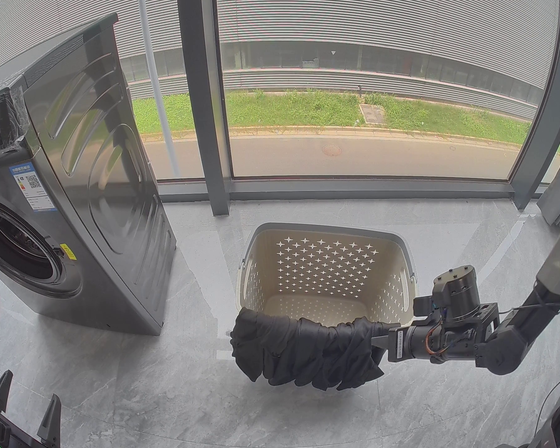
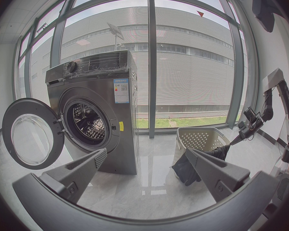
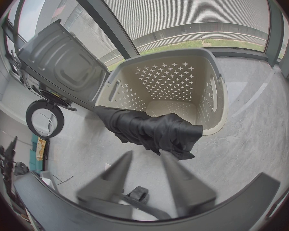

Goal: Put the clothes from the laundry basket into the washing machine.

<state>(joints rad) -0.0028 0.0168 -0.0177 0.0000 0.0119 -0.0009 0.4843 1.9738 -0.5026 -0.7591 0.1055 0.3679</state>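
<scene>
My right hand sits at the near rim of the laundry basket, its tip right against one end of the black garment. It is not clenched on the cloth; its fingers are slightly open. The garment is draped along that near rim in bunched folds and hangs down the outside of the basket toward the floor. Past the cloth, the cream basket shows bare star-punched walls and a bare bottom.

My left hand is low and well apart from the basket. It is released, fingers spread wide, with nothing between them. It faces the washing machine, which stands on the grey floor to the basket's left, near it but not touching. The machine's round door is swung fully open and the steel drum shows through the opening. Behind both stands a tall glass wall.
</scene>
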